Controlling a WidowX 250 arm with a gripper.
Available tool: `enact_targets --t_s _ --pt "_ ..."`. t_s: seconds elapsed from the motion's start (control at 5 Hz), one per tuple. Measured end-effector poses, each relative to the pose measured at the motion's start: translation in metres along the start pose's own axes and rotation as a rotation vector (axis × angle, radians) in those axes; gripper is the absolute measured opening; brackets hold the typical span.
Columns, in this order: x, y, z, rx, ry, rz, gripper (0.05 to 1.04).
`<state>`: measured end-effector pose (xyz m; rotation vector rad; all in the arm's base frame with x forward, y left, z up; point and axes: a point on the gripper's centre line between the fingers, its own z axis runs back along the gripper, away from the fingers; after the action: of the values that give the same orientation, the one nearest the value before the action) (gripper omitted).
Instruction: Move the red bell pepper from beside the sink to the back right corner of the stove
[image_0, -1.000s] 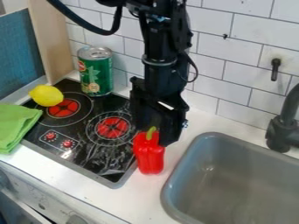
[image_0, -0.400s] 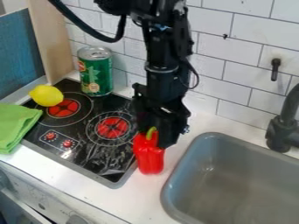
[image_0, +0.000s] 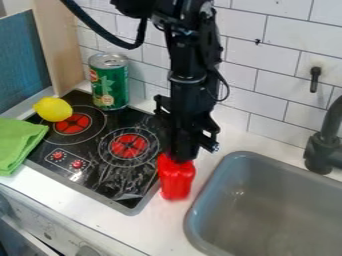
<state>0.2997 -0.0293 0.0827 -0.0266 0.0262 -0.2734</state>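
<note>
The black gripper (image_0: 180, 155) hangs down between the stove and the sink, shut on the top of a red bell pepper (image_0: 176, 181). Its fingers cover the pepper's stem. The pepper is upright and slightly blurred, over the white counter strip beside the stove's right corner. Whether its bottom touches the counter, I cannot tell.
Left of the arm is the black stovetop (image_0: 100, 167) with a lemon (image_0: 53, 109) and a green can (image_0: 109, 81) at its back. A green cloth (image_0: 19, 144) lies at the far left. The grey sink (image_0: 267, 200) and black faucet (image_0: 324, 145) are at right.
The gripper's fingers have come together on the pepper, hiding its stem. The pepper has shifted a little to the right with the gripper.
</note>
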Motion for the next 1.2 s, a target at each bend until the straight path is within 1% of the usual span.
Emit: enact_targets --t_s 0.2,0.4,0.6,0.8,1.0,1.2 --pt "-0.004 0.008 0.001 -0.001 0.015 0.022 0.112" --pt "-0.007 0.012 0.018 0.02 -0.025 0.038 0.109" --pt "0.002 0.026 0.033 0.024 -0.08 0.053 0.109" --pt "0.011 0.045 0.047 0.035 -0.119 0.071 0.109" --pt "0.02 0.063 0.039 0.042 -0.09 0.075 0.109" --pt "0.029 0.075 0.038 0.072 -0.073 0.063 0.109"
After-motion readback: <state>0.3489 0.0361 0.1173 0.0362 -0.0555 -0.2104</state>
